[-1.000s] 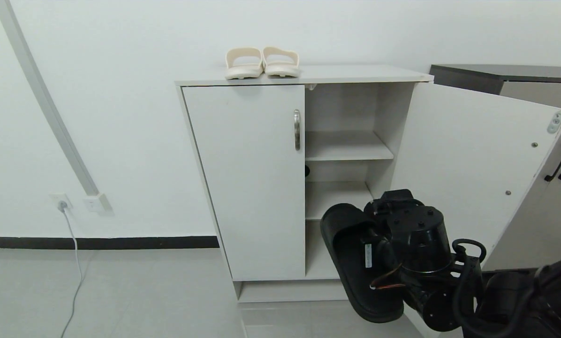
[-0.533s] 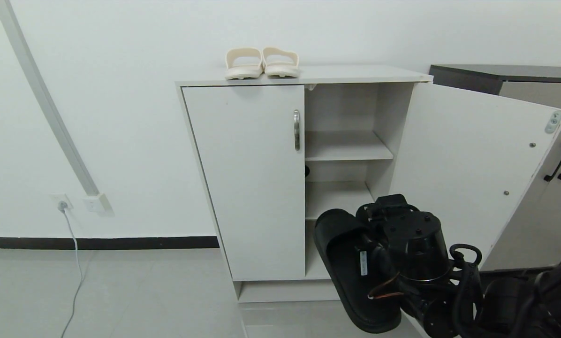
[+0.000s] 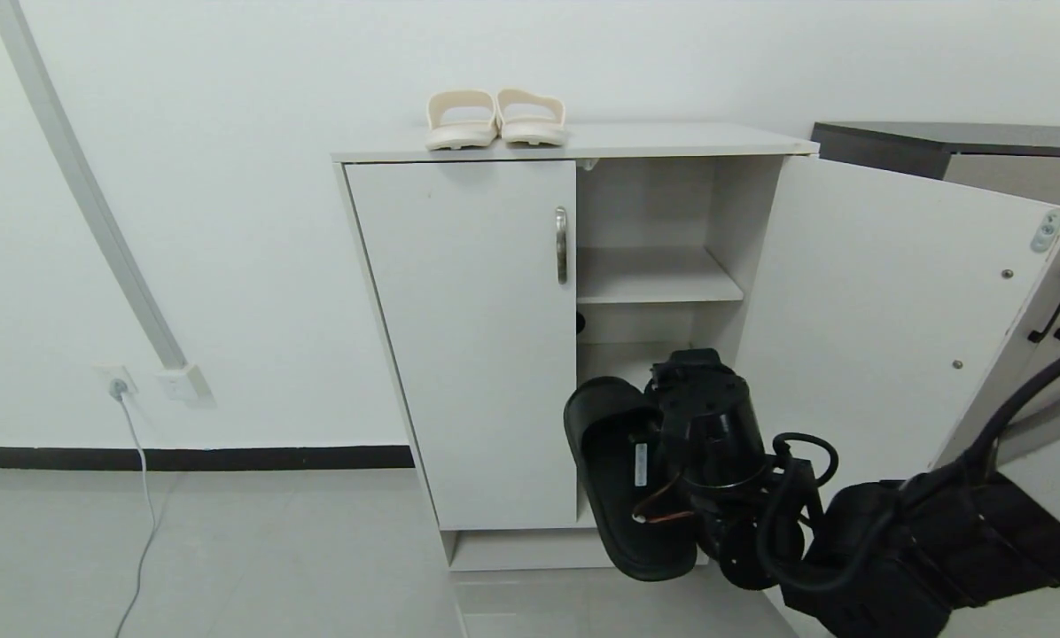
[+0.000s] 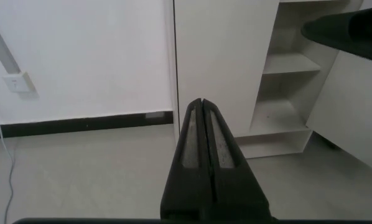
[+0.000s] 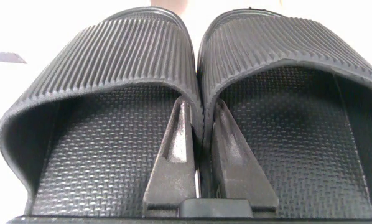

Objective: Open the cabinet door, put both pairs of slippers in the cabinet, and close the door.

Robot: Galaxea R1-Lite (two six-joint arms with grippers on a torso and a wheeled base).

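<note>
A pair of black slippers (image 3: 623, 478) hangs in front of the white cabinet's (image 3: 459, 337) open right half, level with the lower shelves. My right gripper (image 5: 198, 155) is shut on the two inner strap edges, pinching both slippers (image 5: 130, 81) together. A beige pair (image 3: 495, 118) sits on the cabinet top. The right door (image 3: 884, 310) stands swung open; the left door is closed. My left gripper (image 4: 202, 106) is shut and holds nothing, pointing toward the foot of the cabinet's closed left door, with a black slipper (image 4: 341, 28) showing farther off.
Bare shelves (image 3: 654, 275) show inside the open half. A grey cabinet (image 3: 1009, 151) with black handles stands just right of the open door. A wall socket with a trailing cable (image 3: 118, 387) is at the left, and the floor (image 3: 273, 549) lies open there.
My right arm has carried the black slippers left and closer to the cabinet opening. The beige pair and the doors have not moved.
</note>
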